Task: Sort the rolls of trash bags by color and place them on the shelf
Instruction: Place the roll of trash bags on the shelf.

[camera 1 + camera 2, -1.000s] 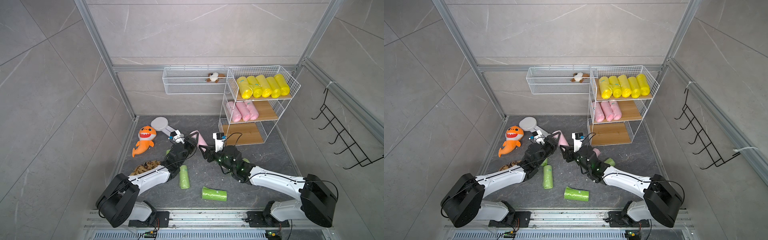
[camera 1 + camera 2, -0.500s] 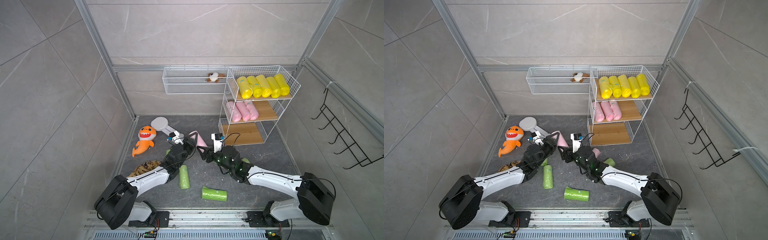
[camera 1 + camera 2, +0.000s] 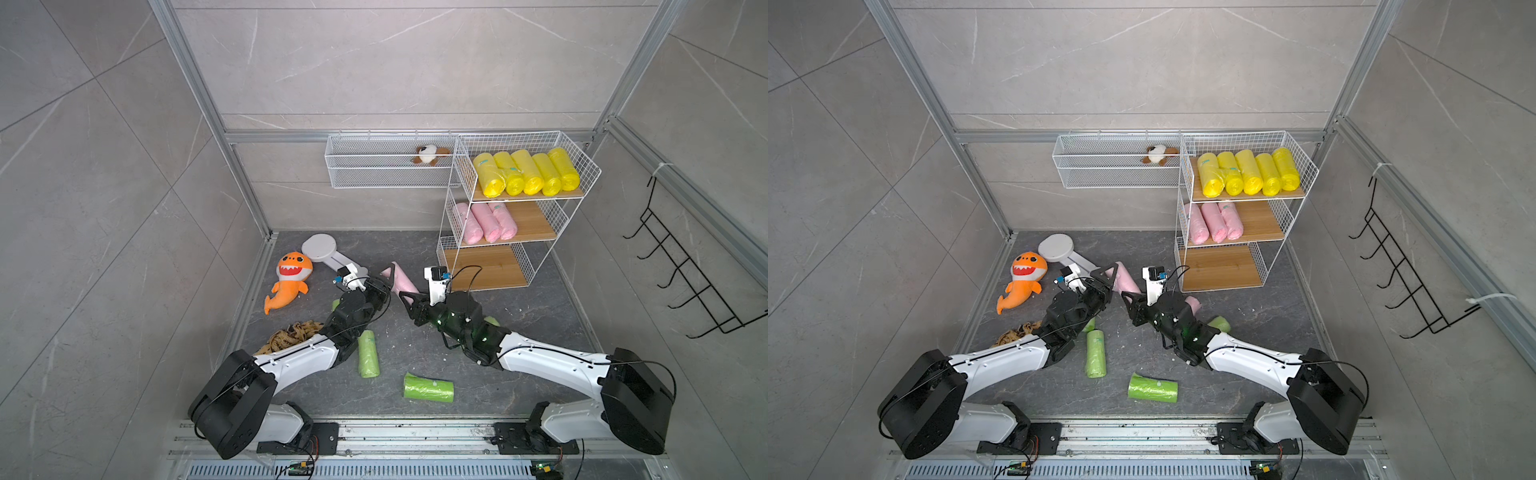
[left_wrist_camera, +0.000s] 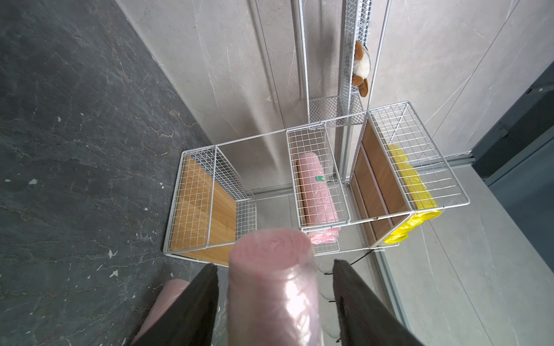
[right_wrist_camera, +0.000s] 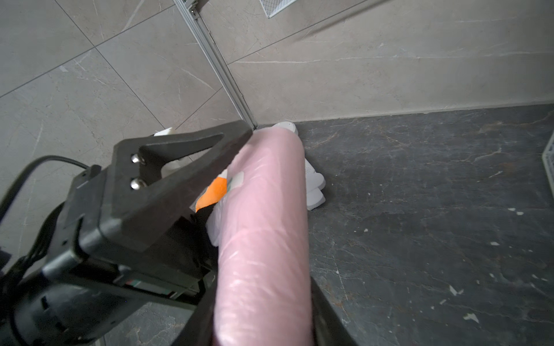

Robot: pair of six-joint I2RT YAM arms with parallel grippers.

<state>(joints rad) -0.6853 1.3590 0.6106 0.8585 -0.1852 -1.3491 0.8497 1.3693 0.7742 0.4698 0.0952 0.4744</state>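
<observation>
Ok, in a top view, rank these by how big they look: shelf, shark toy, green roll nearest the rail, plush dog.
1. shelf
2. shark toy
3. green roll
4. plush dog, much smaller than the roll. It sits higher up, nearer the camera, so its real size is unsure.

Light: even, diffuse, overhead, casting soft shadows on the floor [image 3: 415,345] in both top views, which are sharp but bowed at the edges; wrist views wide-angle, near pink roll [image 4: 272,293] and black fingers [image 4: 192,308] blurred, white glare on its wrap, shelf [image 4: 195,194] behind crisp.
</observation>
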